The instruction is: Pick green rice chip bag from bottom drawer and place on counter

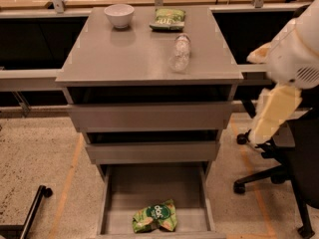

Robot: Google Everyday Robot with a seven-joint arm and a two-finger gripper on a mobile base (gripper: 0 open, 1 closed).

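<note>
The green rice chip bag (pixel 155 216), light green and wrinkled with a dark round logo, lies at the front of the open bottom drawer (pixel 115 193). The grey counter (pixel 124 54) tops the drawer unit above it. My arm's white and cream links (pixel 279 103) hang at the right, beside the unit and well above the bag. My gripper also shows in this view.
On the counter stand a white bowl (pixel 119 15), a flat green bag (pixel 169 19) and a lying clear bottle (pixel 180 52). Two shut grey drawer fronts (pixel 149 116) sit above the open drawer. A black office chair (pixel 289 178) is at the right, a black bar (pixel 30 210) at the lower left.
</note>
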